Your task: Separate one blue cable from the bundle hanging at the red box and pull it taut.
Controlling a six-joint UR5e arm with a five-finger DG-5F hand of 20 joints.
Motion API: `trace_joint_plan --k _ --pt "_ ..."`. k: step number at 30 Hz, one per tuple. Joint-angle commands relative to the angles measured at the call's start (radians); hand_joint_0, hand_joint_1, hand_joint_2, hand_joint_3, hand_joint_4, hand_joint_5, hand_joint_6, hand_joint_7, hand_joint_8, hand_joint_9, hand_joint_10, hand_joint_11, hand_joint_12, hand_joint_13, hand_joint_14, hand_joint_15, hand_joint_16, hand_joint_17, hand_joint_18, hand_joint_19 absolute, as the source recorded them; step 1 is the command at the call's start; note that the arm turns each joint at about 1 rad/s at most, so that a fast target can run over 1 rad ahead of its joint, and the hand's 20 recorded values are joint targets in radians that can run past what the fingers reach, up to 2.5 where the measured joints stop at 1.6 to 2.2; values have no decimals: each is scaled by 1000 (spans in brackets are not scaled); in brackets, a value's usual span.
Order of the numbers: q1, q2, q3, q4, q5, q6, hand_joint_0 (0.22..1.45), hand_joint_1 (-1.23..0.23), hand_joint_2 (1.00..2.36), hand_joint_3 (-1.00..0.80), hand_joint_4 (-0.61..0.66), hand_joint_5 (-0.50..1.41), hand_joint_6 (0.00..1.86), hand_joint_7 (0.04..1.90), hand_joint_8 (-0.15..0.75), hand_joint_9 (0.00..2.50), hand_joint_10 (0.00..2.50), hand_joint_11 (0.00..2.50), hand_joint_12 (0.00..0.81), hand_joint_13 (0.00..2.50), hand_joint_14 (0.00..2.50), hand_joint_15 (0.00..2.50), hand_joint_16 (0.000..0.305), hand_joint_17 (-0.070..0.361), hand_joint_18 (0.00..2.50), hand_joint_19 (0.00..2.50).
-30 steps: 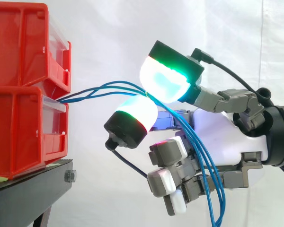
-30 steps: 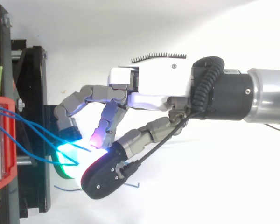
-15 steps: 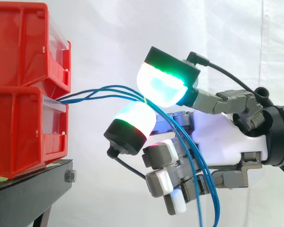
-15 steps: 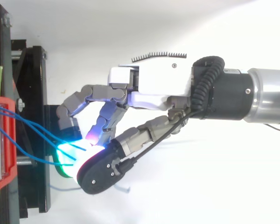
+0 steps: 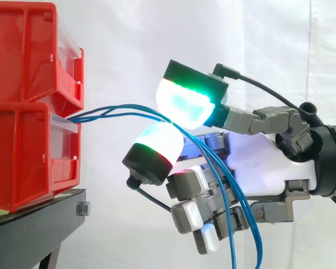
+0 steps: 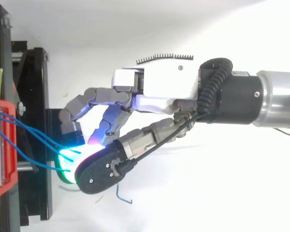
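Observation:
Two red bins [image 5: 28,140] are stacked at the left on a black stand [image 5: 33,230]. Three thin blue cables [image 5: 123,109] leave the gap between the bins and run right. They pass between two glowing green-white fingertips [image 5: 185,103] of my hand [image 5: 263,162], then drape down over the palm. The two pads meet on the cables, about a hand's width from the bins. I cannot tell how many strands they pinch. The other fingers are curled below. From above, the cables [image 6: 34,133] reach from the red bin [image 6: 0,145] to my hand [image 6: 154,89].
A loose blue cable end [image 6: 123,195] hangs below the hand in the top view. The black stand [image 6: 36,96] lies under the fingers there. A white curtain [image 5: 157,33] is behind everything.
The upper glowing pad has moved left toward the bins and down onto the lower pad. The hanging cable strands shifted left over the palm, and the loose end shifted too, seen from above.

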Motion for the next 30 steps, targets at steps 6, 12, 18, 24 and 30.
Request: trace_joint_plan --k 6,12,18,24,30 --pt "0 0 1 1 0 0 676 -844 1019 -247 22 -208 871 1178 281 988 30 1061 357 932 24 699 46 103 886 669" --pt "0 -1 -1 1 0 0 786 -893 1006 -431 5 -213 894 1180 268 993 30 1064 346 942 24 695 44 99 891 641" --pt "0 -1 -1 -1 0 0 825 -920 1000 -500 -65 -195 893 1217 268 1046 31 1083 343 960 23 691 42 94 878 614" --pt "-2 -1 -1 -2 0 0 803 -959 1000 -500 -82 -178 887 1271 253 1071 33 1085 333 968 26 687 42 95 897 577" --pt "-2 -1 -2 -2 0 0 637 -914 1000 -500 -108 -128 869 1407 256 1125 32 1047 334 981 26 704 41 92 890 647"
